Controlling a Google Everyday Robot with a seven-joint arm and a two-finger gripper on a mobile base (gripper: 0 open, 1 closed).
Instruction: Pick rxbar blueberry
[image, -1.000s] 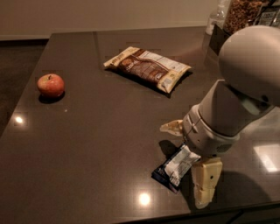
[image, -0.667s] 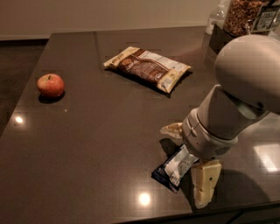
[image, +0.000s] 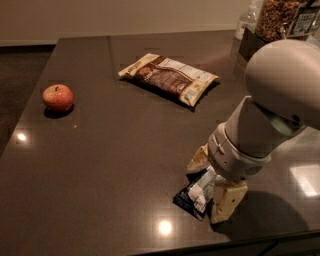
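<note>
The rxbar blueberry (image: 196, 194), a flat dark-blue wrapper with a white label panel, was located near the front edge of the bench (image: 110, 165), between the spread fingers of the claw (image: 213, 181). A brown-and-cream snack bag (image: 169, 78) was positioned well behind it, and an apple (image: 57, 97) far left. Lamp reflections were observed on the dark, glossy bench.

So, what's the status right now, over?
Pincer open, low over table, straddling rxbar blueberry. Bar not yet lifted. Snack bag, apple well clear.
</note>
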